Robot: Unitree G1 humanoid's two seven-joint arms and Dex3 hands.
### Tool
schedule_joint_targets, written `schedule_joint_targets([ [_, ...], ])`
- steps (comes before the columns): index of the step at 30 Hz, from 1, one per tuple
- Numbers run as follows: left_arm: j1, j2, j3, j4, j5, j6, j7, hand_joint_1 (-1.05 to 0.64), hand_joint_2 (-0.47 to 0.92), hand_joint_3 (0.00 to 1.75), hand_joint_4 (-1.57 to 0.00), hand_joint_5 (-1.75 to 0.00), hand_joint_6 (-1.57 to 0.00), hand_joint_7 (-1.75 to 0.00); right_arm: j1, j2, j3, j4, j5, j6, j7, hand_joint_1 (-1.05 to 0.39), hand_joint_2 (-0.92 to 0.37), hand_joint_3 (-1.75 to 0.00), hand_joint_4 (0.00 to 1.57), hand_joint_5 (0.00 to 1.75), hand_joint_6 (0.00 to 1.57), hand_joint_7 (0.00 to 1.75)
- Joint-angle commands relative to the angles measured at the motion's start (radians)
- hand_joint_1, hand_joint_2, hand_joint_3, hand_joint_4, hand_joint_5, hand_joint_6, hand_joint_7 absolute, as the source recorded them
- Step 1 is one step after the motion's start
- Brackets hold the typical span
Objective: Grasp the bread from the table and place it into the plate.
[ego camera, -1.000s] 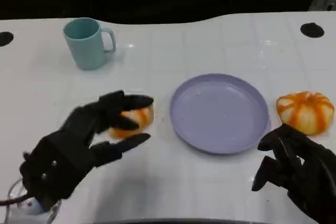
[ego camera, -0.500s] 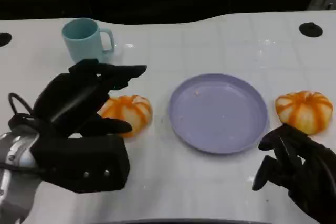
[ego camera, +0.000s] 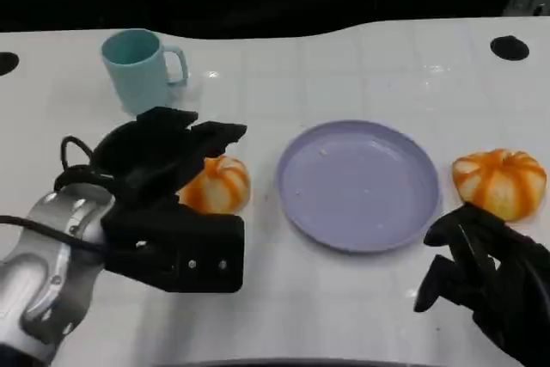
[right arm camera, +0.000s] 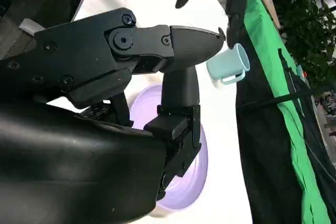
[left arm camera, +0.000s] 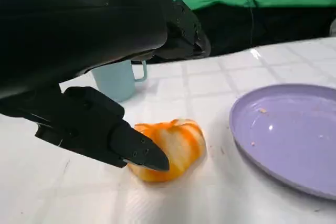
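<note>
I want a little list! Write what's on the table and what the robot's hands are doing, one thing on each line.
bread near left hand: orange-striped bun, on the table left of the plate
other bread, right of the plate
plate: purple, nothing big on it
mug: light blue, behind the left hand
left hand: over the near bread, fingertips not touching it, not lifted
right hand: held above the table, fingers curled, holding nothing

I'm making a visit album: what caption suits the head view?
Left hand reaching for orange-striped bread beside an empty purple plate.
</note>
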Motion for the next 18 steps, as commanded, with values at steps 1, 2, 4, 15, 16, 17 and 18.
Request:
schedule_joint_targets([
  [1,-0.071,-0.027,-0.031,0.118,0.006,0.034,-0.021,-0.23,0.73,0.00,-0.01,-0.19,-0.23,-0.01,0.004,-0.009,-0.006,-0.009,0.008,-0.001,0.002,-0.43,-0.92,-0.39,0.64,1.75,0.50,1.61],
  [2,-0.078,-0.030,-0.035,0.133,0.003,0.035,-0.019,-0.23,0.73,0.00,-0.01,-0.19,-0.23,-0.01,0.004,-0.010,-0.004,-0.009,0.005,-0.004,0.002,-0.43,-0.92,-0.39,0.64,1.75,0.50,1.61],
  [4,-0.085,-0.032,-0.039,0.146,0.001,0.035,-0.016,-0.23,0.73,0.00,-0.01,-0.20,-0.23,-0.01,0.005,-0.010,-0.004,-0.010,0.003,-0.005,0.003,-0.43,-0.92,-0.40,0.64,1.75,0.51,1.61],
  [15,-0.281,-0.153,-0.127,0.588,0.030,0.062,0.073,-0.32,0.76,0.01,-0.03,-0.18,-0.20,0.00,0.013,-0.007,-0.010,-0.021,0.012,0.010,0.000,-0.43,-0.92,-0.37,0.64,1.75,0.50,1.60],
  [16,-0.293,-0.160,-0.129,0.622,0.026,0.053,0.085,-0.32,0.76,0.01,-0.03,-0.18,-0.20,0.00,0.014,-0.008,-0.010,-0.021,0.012,0.008,0.003,-0.43,-0.92,-0.37,0.64,1.75,0.50,1.60],
  [17,-0.306,-0.169,-0.132,0.659,0.022,0.046,0.092,-0.31,0.76,0.01,-0.03,-0.18,-0.20,0.00,0.015,-0.010,-0.010,-0.022,0.013,0.007,0.006,-0.43,-0.92,-0.38,0.64,1.75,0.50,1.60],
  [18,-0.317,-0.177,-0.133,0.692,0.016,0.040,0.099,-0.31,0.77,0.01,-0.03,-0.18,-0.20,0.00,0.016,-0.011,-0.011,-0.021,0.013,0.005,0.010,-0.43,-0.92,-0.38,0.64,1.75,0.50,1.60],
])
